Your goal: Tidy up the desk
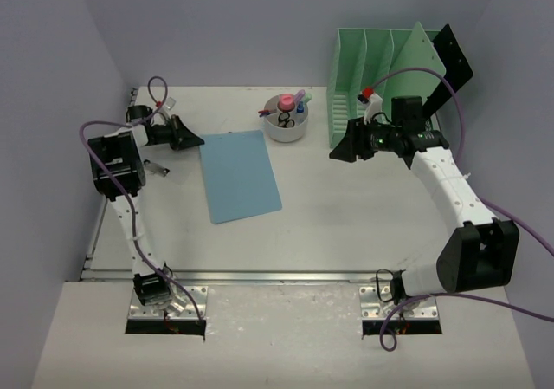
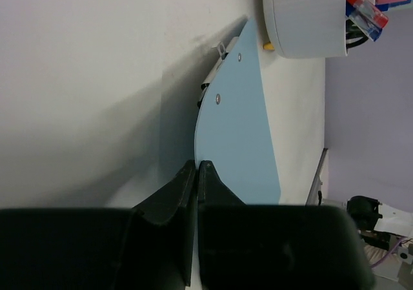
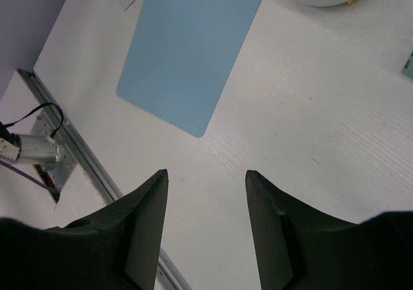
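Observation:
The off-white desk (image 1: 346, 224) bears a light blue folder (image 1: 238, 174) left of centre. My left gripper (image 1: 199, 139) is turned on its side at the folder's far left corner. In the left wrist view its fingers (image 2: 197, 164) are shut on the folder's edge (image 2: 235, 135), which casts a shadow on the desk and looks slightly raised. My right gripper (image 1: 339, 155) hovers open and empty above the desk right of the folder. In the right wrist view (image 3: 206, 174) bare desk (image 3: 310, 109) shows between its fingers, with the folder (image 3: 187, 44) beyond.
A white bowl (image 1: 284, 129) of small stationery stands behind the folder. A mint-green slotted file rack (image 1: 381, 68) stands at the back right. A small dark object (image 1: 156, 169) lies left of the folder. A metal rail (image 1: 260, 276) runs along the near edge. Lavender walls enclose the desk.

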### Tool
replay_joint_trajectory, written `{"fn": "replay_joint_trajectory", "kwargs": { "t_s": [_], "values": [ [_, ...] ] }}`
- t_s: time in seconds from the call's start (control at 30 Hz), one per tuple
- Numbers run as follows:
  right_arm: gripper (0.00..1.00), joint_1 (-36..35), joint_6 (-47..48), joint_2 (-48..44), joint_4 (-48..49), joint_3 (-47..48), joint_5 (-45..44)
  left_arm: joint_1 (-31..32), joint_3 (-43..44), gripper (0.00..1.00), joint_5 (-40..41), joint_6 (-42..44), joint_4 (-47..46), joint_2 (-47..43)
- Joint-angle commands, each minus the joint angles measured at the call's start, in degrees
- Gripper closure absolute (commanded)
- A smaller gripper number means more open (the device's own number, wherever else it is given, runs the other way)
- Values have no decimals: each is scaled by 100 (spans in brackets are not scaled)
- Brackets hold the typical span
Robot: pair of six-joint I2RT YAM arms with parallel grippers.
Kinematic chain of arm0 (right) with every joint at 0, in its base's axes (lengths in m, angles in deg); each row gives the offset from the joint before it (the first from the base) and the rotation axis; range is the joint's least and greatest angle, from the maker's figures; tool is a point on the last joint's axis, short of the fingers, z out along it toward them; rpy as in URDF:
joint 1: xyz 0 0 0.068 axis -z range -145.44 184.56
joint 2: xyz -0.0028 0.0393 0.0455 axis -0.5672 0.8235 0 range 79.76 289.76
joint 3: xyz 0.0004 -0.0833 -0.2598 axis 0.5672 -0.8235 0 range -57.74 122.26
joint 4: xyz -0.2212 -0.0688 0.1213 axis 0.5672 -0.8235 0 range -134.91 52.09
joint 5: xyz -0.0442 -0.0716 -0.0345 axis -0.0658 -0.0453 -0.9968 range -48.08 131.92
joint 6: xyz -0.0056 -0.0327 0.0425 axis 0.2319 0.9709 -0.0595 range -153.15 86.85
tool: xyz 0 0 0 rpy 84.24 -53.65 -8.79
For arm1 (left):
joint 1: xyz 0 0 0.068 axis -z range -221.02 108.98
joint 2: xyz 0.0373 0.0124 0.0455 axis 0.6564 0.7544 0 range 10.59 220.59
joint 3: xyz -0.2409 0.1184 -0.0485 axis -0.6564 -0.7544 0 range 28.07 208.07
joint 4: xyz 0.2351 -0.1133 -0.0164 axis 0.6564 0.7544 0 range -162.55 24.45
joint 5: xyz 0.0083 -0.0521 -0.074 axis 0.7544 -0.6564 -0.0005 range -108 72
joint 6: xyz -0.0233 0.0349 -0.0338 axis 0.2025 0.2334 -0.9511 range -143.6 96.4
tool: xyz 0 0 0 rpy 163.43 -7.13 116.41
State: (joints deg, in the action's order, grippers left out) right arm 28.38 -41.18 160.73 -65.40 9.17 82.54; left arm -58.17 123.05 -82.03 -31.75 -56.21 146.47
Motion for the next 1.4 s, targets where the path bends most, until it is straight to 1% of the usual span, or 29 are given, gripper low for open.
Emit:
{"fn": "replay_joint_trajectory", "kwargs": {
  "t_s": [0.0,0.07,0.13,0.17,0.2,0.23,0.27,0.3,0.33,0.37,0.4,0.43,0.47,0.5,0.53,0.6,0.7,0.87,0.97,1.17,1.37],
  "values": [
    [48,-42,-93,-248,243,76,209,-333,-172,100,-48,777,290,-640],
    [46,-50,-119,-257,252,67,279,-412,-234,100,-57,1295,727,-834],
    [44,-51,-146,-275,305,67,384,-447,-287,100,-83,2007,1045,-948],
    [40,-59,-146,-275,323,67,446,-456,-296,100,-170,2297,1421,-1062],
    [38,-68,-172,-275,375,67,508,-456,-287,100,-171,2961,1634,-1106],
    [36,-68,-181,-266,419,67,604,-448,-278,100,-197,3307,1836,-1159],
    [33,-77,-181,-266,463,67,648,-456,-270,100,-276,3658,2264,-1247],
    [32,-86,-181,-248,542,76,684,-456,-252,100,-311,4454,2503,-1282],
    [32,-94,-181,-240,577,85,762,-448,-217,100,-347,4844,2741,-1335],
    [31,-103,-172,-187,604,120,798,-447,-199,100,-478,5205,3222,-1370],
    [31,-103,-172,-161,647,155,850,-447,-156,100,-540,6105,3505,-1388],
    [30,-112,-155,-134,674,233,938,-447,-86,100,-662,6523,4012,-1423],
    [30,-112,-137,-108,709,269,1000,-439,-50,100,-742,6910,4322,-1441],
    [29,-121,-128,-55,814,322,1044,-430,55,100,-812,7810,4612,-1450],
    [29,-121,-137,-29,867,357,1088,-395,125,100,-943,8324,5303,-1484],
    [29,-147,-155,85,981,479,1246,-360,266,100,-1041,9447,5914,-1502],
    [29,-235,-172,243,1140,655,1343,-263,66,100,-1226,10006,5916,-1906],
    [29,-621,-6,542,1254,1024,1151,263,-382,100,-1085,10840,5916,-2880],
    [29,-876,-93,788,1473,1113,1106,422,-533,100,-1147,11149,5916,-3207],
    [29,-1368,-260,1272,1966,1253,895,783,-700,100,-1296,11352,5916,-3892],
    [30,-1623,-313,1632,2291,1289,939,853,-718,100,-1489,11256,5916,-4121]
  ]
}}
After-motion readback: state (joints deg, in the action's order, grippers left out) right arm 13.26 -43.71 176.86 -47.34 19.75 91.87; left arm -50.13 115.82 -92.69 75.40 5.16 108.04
